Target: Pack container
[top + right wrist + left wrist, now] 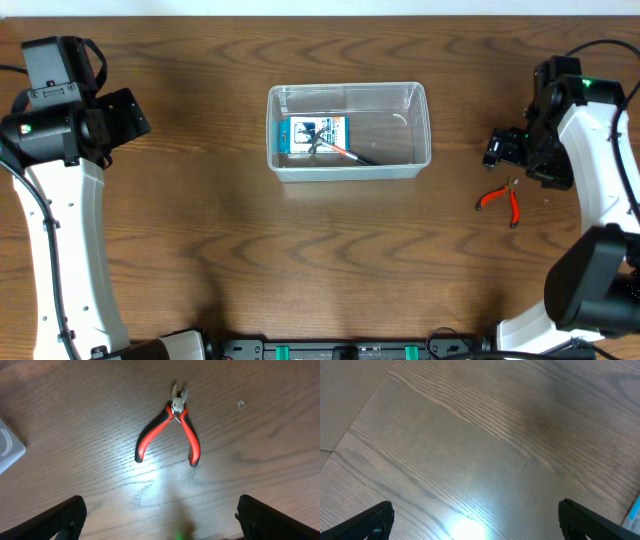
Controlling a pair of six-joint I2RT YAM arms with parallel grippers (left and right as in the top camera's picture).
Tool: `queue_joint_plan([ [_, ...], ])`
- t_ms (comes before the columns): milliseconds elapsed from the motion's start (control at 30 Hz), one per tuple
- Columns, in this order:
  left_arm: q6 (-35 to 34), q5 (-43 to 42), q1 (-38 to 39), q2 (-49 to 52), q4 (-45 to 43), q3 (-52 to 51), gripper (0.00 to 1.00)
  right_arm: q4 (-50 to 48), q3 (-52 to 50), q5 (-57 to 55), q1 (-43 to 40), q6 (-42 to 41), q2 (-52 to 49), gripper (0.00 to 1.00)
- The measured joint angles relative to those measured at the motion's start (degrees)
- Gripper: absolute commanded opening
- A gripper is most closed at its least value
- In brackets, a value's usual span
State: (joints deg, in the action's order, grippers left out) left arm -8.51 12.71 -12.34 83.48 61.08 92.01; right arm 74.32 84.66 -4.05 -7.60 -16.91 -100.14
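Observation:
The clear plastic container (346, 88) stands mid-table. Inside it lie a blue-and-white printed box (312, 134) and a slim tool with a red tip (348, 152). Red-handled pliers (499, 200) lie on the wood to the container's right, handles spread; the right wrist view shows them (172, 427) just ahead of my right gripper (162, 520). That gripper is open and empty, and it hovers (496, 152) just above and behind the pliers. My left gripper (135, 115) is far left of the container; its wrist view shows the left gripper (477, 520) open over bare wood.
A corner of the container (7, 447) shows at the left edge of the right wrist view. A small pale speck (240, 404) lies on the table past the pliers. Both arm bases stand at the near edge.

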Motion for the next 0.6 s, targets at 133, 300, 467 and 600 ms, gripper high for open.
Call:
queue_joint_plan([
  [133,0.00,-0.02,0.00,0.00,-0.02,0.00,0.98,-6.12,-6.08,-0.33,1.07,-3.30,5.97,0.99],
  [300,0.00,0.15,0.00,0.00,0.00,0.00,0.98,-19.47,-16.28,2.91,3.08,-5.79,11.52,0.99],
  [467,0.00,0.17,0.00,0.00,0.00,0.00,0.98,-29.29,-25.55,8.96,3.17,-6.80,11.26,0.99],
  [600,0.00,0.15,0.00,0.00,0.00,0.00,0.98,-33.29,-29.40,11.37,3.17,-7.02,11.15,0.99],
])
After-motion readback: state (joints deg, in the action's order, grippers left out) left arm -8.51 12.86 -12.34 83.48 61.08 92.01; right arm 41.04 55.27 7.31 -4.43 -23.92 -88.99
